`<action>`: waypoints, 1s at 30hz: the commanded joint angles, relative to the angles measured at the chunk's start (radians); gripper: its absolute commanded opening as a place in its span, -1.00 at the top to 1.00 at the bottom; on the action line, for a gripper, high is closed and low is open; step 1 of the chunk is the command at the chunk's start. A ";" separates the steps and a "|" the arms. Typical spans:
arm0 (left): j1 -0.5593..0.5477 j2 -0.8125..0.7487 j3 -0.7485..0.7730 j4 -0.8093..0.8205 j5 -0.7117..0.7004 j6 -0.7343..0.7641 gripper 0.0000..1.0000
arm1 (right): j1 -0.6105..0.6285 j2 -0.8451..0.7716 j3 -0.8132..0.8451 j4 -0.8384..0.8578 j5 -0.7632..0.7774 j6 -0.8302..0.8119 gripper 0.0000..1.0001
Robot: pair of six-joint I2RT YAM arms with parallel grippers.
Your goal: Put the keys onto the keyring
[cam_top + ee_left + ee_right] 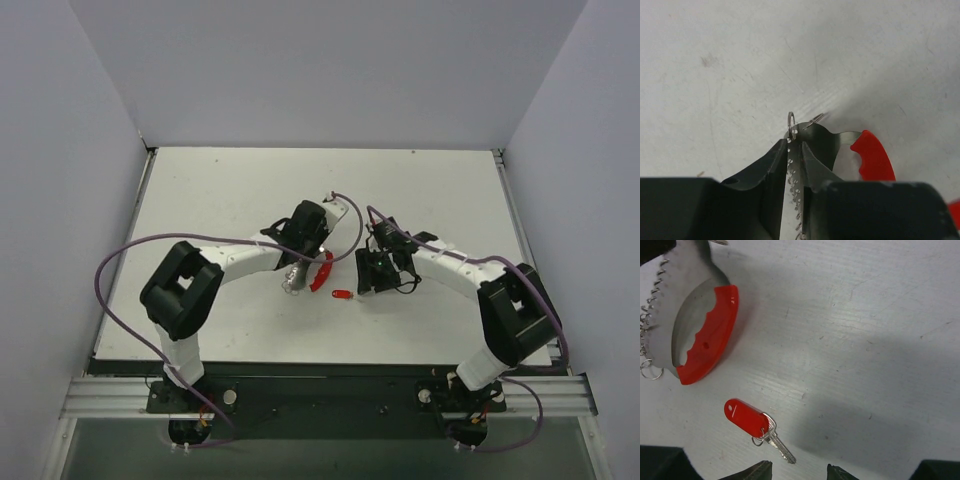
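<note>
Top external view: the left gripper (297,272) is just above the keyring, which lies on the table (220,190) near its middle. The key (342,295) lies flat on the table just right of the ring's red arc and a little nearer. The right gripper (370,278) hangs just right of the key.

Left wrist view: the left gripper (795,150) has its jaws narrow, holding nothing, with the toothed grey strip of the keyring (872,157) flat on the table below. A small wire loop (791,122) stands up from the strip just past the fingertips.

Right wrist view: the right gripper (800,472) has its jaws apart with nothing between them. Its fingertips sit just on the near side of the key (747,417), not touching it. The key's red head points far-left and its silver shaft near-right. The keyring (710,335) is at far left, apart from the key.

As I judge it, the step in hand is picking up the key, with the ring lying on the table. The next move calls for the left gripper to go to the key and close, while the right gripper backs away. The key lies low on the table, so the fingertips must reach almost to the surface. After that comes the fine part: lining the key's own small loop up with the strip lying on the table at the left.
</note>
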 commanded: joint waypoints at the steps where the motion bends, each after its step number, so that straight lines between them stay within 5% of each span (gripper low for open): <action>1: 0.000 0.022 0.159 -0.080 -0.077 -0.023 0.16 | -0.023 -0.078 -0.025 -0.012 -0.006 -0.021 0.03; 2: -0.008 0.013 0.168 -0.091 -0.118 -0.022 -0.85 | -0.026 -0.083 -0.027 -0.012 -0.009 -0.023 0.03; 6: -0.048 -0.073 0.098 -0.051 -0.107 0.014 -0.87 | -0.037 -0.099 -0.036 -0.001 -0.015 -0.021 -0.02; 14: -0.077 -0.147 0.090 -0.162 0.182 -0.284 -0.71 | -0.169 -0.136 -0.122 0.093 -0.146 0.014 -0.04; 22: -0.236 -0.018 0.191 -0.356 0.073 -0.368 -0.32 | -0.333 -0.170 -0.191 0.123 -0.204 0.034 -0.04; 30: -0.335 0.129 0.306 -0.485 -0.010 -0.381 -0.29 | -0.375 -0.182 -0.206 0.125 -0.229 0.035 -0.04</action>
